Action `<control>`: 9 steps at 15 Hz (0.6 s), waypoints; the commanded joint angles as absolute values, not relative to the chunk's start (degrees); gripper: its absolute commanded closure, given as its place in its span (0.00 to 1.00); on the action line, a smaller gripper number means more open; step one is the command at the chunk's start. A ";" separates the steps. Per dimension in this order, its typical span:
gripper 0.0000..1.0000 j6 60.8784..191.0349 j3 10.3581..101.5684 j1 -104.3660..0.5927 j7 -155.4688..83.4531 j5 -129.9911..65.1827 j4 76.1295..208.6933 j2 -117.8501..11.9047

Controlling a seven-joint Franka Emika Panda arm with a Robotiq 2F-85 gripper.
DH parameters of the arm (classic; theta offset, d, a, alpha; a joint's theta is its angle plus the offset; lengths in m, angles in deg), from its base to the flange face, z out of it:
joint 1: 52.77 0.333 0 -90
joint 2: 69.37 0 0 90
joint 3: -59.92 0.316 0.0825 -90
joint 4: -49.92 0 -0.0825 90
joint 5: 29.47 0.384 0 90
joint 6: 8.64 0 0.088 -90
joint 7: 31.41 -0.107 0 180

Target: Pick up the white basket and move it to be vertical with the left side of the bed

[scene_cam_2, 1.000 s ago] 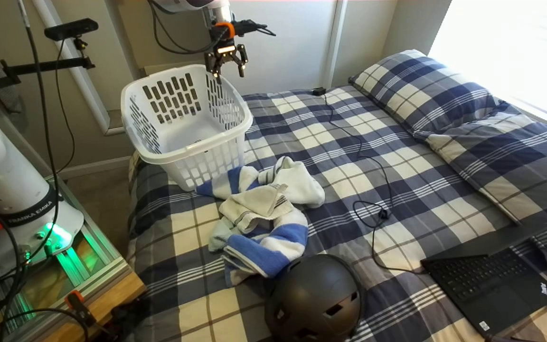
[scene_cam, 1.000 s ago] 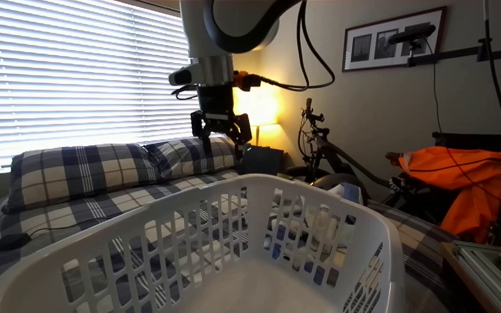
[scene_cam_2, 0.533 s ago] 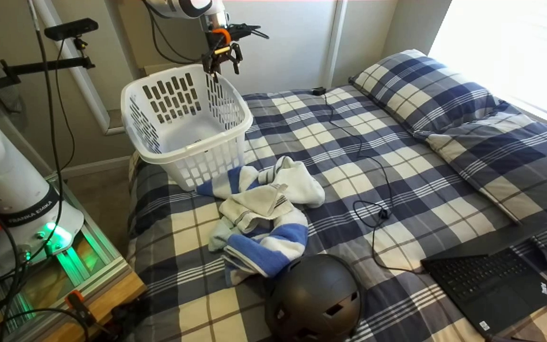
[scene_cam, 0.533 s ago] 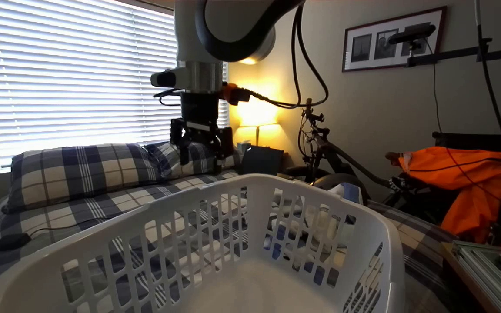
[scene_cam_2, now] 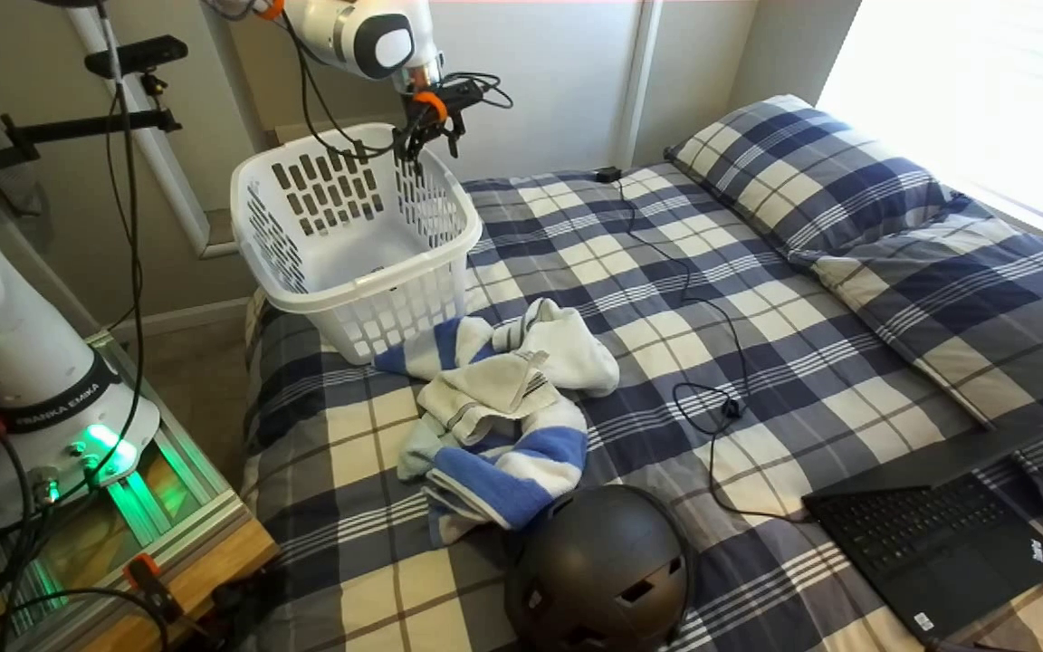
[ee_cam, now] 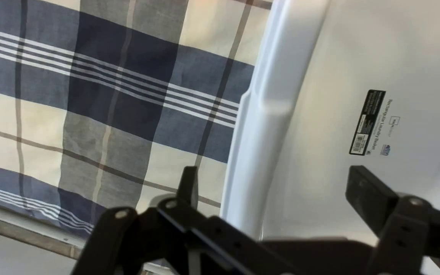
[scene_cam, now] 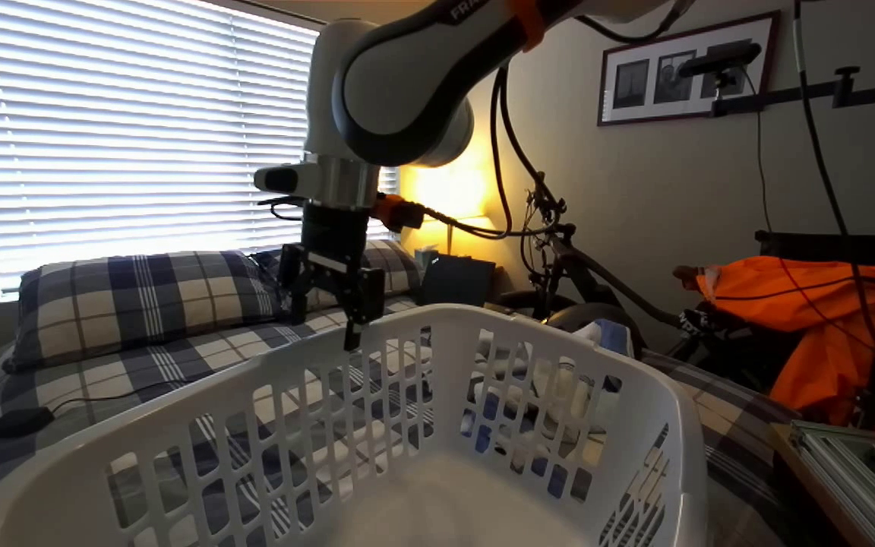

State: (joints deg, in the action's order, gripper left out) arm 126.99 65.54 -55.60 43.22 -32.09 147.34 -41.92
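Hand (ee_cam: 273, 175) lower, jaws apart, basket (scene_cam_2: 368, 286) unmoved

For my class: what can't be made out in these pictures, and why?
White basket: rim partly behind the gripper, wrist view.
Label: fine print too small, wrist view.
Helmet: lower part cut off by bottom edge, in an exterior view.
Framed picture: right photo partly behind the camera, in an exterior view.
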 commanded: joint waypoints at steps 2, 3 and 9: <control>0.26 129.62 69.17 -58.95 49.23 -26.76 145.84 -38.88; 0.32 129.48 69.71 -59.32 50.08 -25.84 145.74 -38.65; 0.76 127.17 71.33 -60.10 52.24 -21.99 145.14 -38.73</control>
State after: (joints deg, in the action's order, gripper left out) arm 128.89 69.72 -59.02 49.78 -25.03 146.42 -39.45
